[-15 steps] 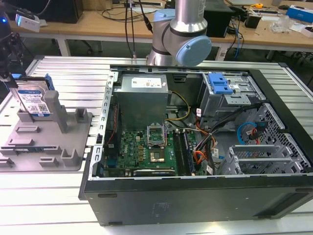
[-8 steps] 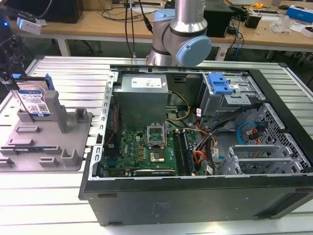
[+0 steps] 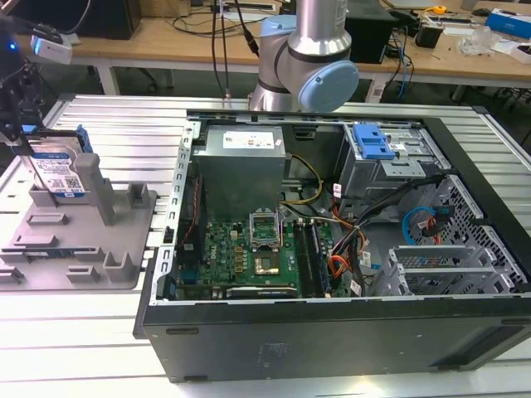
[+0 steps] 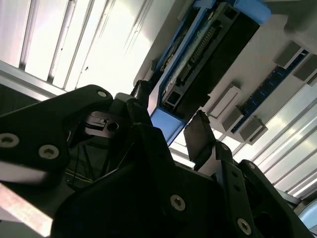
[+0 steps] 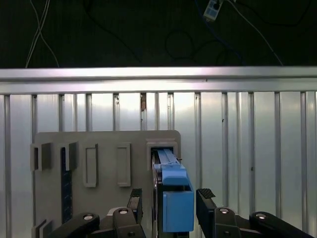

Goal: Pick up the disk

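The disk (image 3: 60,172) stands on edge in the grey tray (image 3: 91,257), which sits on the slatted metal bench (image 3: 75,340) at the exterior view's left, beside the open computer case (image 3: 332,340). In the first wrist view the claw (image 5: 171,196) straddles the disk's blue-railed edge, its fingers (image 5: 206,196) apart, one on each side, not clamped.

disk (image 3: 60,174) lower end hidden in tray (image 3: 124,245), tool (image 5: 171,192) body cut off at edge
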`<state>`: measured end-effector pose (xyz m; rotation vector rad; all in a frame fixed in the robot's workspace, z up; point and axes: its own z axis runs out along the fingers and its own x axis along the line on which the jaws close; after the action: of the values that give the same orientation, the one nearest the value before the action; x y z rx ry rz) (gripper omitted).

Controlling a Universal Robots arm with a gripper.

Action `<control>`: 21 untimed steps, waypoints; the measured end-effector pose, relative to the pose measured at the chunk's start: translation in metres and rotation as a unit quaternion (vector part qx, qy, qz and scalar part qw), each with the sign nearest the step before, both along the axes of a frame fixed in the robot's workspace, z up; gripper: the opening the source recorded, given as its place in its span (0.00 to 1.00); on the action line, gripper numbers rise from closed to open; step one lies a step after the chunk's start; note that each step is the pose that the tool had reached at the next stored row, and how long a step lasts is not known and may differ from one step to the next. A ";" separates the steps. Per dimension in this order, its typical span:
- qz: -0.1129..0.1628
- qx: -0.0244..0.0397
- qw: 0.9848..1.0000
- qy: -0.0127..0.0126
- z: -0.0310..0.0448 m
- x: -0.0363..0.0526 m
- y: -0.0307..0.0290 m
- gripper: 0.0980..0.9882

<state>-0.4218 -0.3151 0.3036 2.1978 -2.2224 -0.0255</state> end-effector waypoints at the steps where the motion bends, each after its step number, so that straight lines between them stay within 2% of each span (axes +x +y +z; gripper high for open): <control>1: 0.000 0.000 1.000 0.000 -0.0015 0.0000 0.0000 0.42; 2: 0.000 0.000 1.000 0.000 -0.0025 0.0000 0.0000 0.34; 13: 0.000 0.000 1.000 0.000 -0.0045 0.0000 0.0005 0.34; 15: 0.000 0.000 1.000 0.000 -0.0045 0.0000 0.0005 0.30; 21: 0.000 0.000 1.000 0.000 -0.0045 0.0000 0.0005 0.30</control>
<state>-0.4219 -0.3147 0.2991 2.1978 -2.2225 -0.0251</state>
